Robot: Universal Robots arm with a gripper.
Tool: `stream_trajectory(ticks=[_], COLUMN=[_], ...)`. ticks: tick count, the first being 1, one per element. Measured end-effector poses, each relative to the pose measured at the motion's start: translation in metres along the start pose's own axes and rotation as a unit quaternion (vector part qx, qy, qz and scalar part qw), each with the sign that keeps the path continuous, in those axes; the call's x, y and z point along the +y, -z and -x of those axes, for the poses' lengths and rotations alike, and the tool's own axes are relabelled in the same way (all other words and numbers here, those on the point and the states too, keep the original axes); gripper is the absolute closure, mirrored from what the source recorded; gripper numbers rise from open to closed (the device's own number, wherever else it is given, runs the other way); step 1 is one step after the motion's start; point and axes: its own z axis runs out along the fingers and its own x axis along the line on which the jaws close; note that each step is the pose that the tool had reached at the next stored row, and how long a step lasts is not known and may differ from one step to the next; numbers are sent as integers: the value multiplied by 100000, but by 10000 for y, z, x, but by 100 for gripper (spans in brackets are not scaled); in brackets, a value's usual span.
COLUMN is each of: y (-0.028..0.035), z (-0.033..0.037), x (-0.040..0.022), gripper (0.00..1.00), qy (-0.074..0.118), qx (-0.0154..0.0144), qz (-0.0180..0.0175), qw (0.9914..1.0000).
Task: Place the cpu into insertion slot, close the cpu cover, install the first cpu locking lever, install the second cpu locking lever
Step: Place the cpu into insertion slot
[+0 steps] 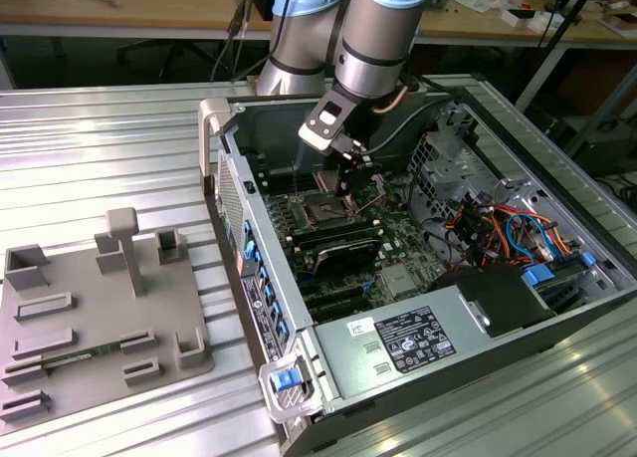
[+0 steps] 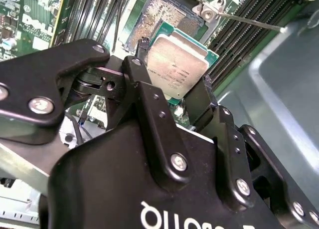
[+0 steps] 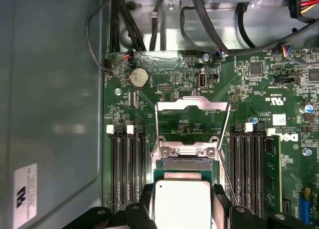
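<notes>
Silvery cpu [image 3: 182, 209] clamped by its edges in gripper [image 2: 174, 64], held over insertion slot [image 2: 159, 14] below gripper, not yet seated. cpu cover [image 3: 192, 103] stands open just beyond gripper. I judge placing step in hand; seating calls for chip square and level over slot.

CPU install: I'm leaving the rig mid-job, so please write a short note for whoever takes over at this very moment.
The gripper has its fingers shut on the cpu, held by two opposite edges.
The cpu hangs over the insertion slot, not seated; the slot's contacts are bare.
The cpu cover stands open.
A locking lever sticks out unlatched.
Done: cpu in hand at the slot.
Left: seating it, closing the cover, both levers.
</notes>
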Motion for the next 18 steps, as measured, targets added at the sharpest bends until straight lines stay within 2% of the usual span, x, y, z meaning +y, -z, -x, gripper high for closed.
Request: stream_trajectory(ticks=[5,8,11,18], y=[-101,-174,-234,-285], z=[7,10,42,56], x=[-7,-10,-13,-28], gripper=[45,45,45,45], qy=[77,97,552,1608], qx=[3,8,25,94], qz=[-260,-303,-327,-354], qw=[100000,99999,99998,99986])
